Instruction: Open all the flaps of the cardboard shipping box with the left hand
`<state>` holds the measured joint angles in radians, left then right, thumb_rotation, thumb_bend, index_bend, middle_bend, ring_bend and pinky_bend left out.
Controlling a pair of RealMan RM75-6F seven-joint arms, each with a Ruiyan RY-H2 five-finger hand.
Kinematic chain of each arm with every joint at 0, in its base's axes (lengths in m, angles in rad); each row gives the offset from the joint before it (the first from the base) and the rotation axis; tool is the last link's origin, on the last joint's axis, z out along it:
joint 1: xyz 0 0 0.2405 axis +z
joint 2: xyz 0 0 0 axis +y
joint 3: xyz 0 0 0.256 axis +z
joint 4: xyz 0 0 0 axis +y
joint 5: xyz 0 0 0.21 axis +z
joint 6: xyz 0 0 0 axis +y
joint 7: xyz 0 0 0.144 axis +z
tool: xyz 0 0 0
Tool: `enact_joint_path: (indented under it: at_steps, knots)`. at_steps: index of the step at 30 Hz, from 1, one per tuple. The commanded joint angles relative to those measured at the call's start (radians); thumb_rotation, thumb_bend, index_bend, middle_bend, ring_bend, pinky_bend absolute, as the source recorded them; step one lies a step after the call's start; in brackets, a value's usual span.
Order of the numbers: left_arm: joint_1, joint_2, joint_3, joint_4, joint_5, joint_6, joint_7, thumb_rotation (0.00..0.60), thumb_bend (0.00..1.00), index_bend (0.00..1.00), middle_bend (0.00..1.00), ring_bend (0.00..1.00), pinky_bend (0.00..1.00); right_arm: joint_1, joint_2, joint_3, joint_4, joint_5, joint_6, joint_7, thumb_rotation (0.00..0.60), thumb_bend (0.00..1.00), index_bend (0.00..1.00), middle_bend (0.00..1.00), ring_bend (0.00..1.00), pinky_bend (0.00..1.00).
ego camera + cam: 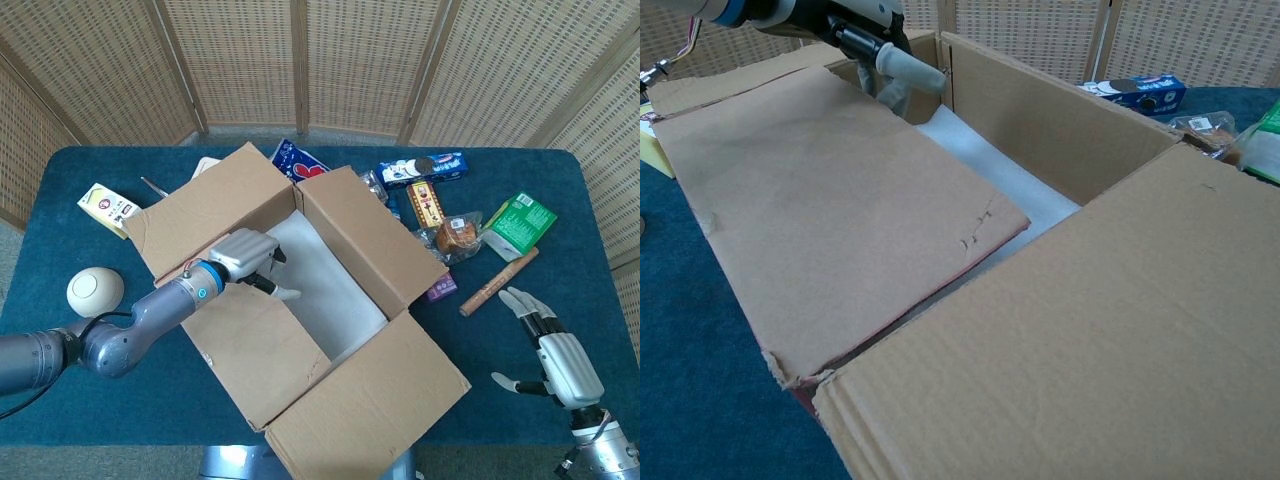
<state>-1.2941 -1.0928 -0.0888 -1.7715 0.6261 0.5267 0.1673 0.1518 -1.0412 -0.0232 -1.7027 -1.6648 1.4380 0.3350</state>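
Observation:
The cardboard box point(360, 250) stands in the middle of the blue table, white lining showing inside. In the head view its flaps are folded outward, except the left one, which is folded in over the opening. My left hand point(243, 255) lies on the left flap point(255, 350) near its free edge at the back corner. Its fingers curl over the free edge into the box, and in the chest view one pale finger point(912, 67) points across the opening above the left flap point(830, 190). My right hand point(555, 350) hovers above the table at the far right, holding nothing, fingers spread.
Snack packets point(450, 235), a cookie box point(420, 170), a green pack point(518, 225) and a wooden stick point(498, 282) lie right of the box. A cream ball point(95, 291) and a small carton point(108, 208) sit to the left. A wicker screen stands behind.

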Motion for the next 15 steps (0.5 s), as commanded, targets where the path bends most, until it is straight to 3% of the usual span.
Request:
enact_joint_path:
  at_steps: [1, 15]
  knots:
    - [0.004, 0.005, -0.004, -0.001, 0.01, 0.008, -0.01, 0.221, 0.0, 0.71, 0.52, 0.33, 0.37, 0.001, -0.001, -0.001, 0.0, 0.0, -0.002, -0.001, 0.6, 0.03, 0.0, 0.0, 0.0, 0.11]
    - [-0.004, -0.088, 0.031, 0.069, 0.044, 0.096, 0.066, 0.218, 0.0, 0.69, 0.48, 0.3, 0.38, 0.003, 0.001, 0.0, 0.0, 0.007, -0.006, 0.001, 0.6, 0.03, 0.0, 0.0, 0.0, 0.11]
